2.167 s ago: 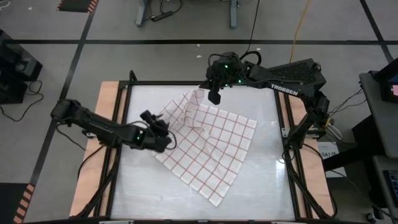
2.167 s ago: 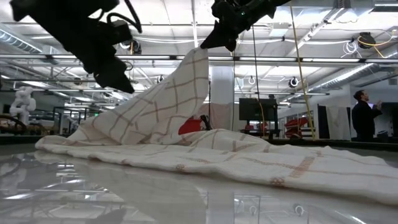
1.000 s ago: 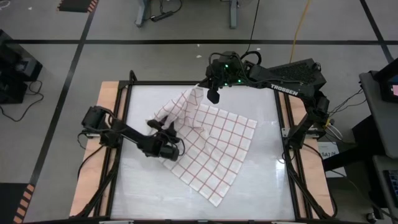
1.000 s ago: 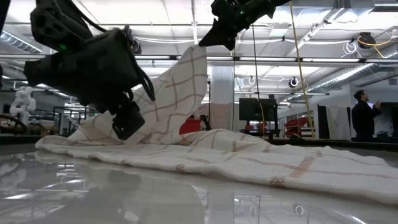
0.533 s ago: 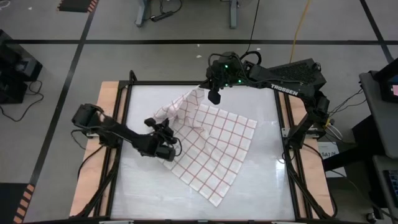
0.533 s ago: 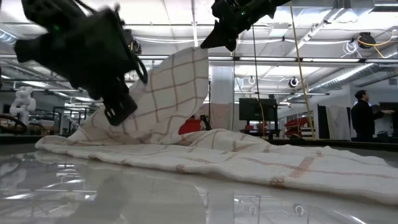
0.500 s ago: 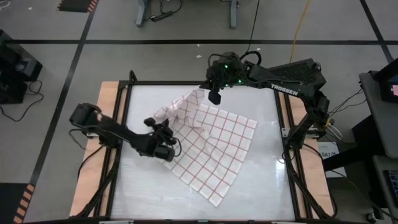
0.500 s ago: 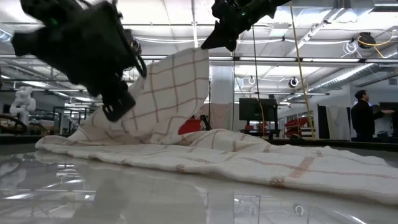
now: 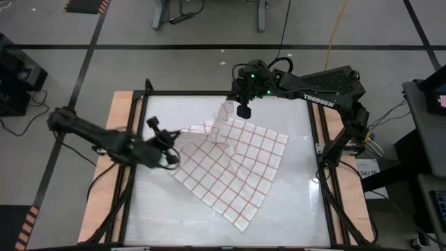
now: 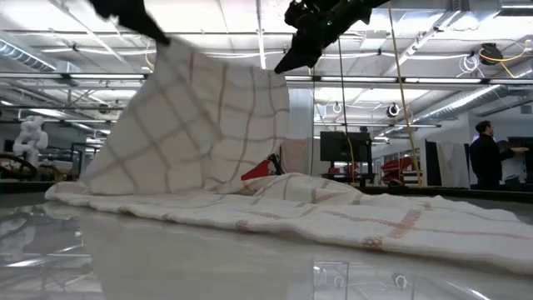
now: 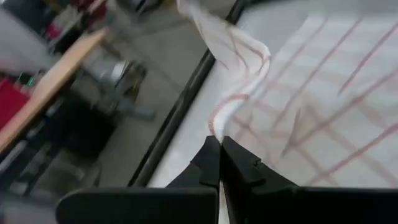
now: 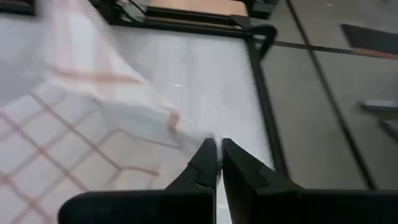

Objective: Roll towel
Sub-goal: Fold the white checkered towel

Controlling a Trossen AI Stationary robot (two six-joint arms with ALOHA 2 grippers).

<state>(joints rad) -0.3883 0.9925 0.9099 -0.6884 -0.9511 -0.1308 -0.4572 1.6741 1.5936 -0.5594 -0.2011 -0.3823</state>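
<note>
The towel (image 9: 233, 164), white with a thin red-brown grid, lies skewed like a diamond over the middle of the glossy tabletop (image 9: 293, 209). Its near and right parts rest flat, while its far-left edge is lifted off the surface between two corners. In the low view that raised part (image 10: 200, 117) hangs as a slack sheet above the rumpled rest.

The left gripper (image 9: 171, 134) holds the left raised corner near the table's left rail. In its wrist view the fingers are pinched together on a thin fold of the cloth (image 11: 239, 93). The right gripper (image 9: 243, 111) holds the far corner at the table's far edge. Its fingers are likewise nearly closed, with the towel's corner (image 12: 186, 127) running into them, though that picture is smeared, so how much cloth they hold is hard to judge.

Both holds look like bare-corner pinches. If the arms pull apart or lift unevenly, a corner could slip out and the edge would drop in a heap. The lifted edge also sags between the grippers, so laying it over could start a crooked, creased roll. The smooth tabletop may let the flat part slide along instead of staying put.

No containers are in view.
</note>
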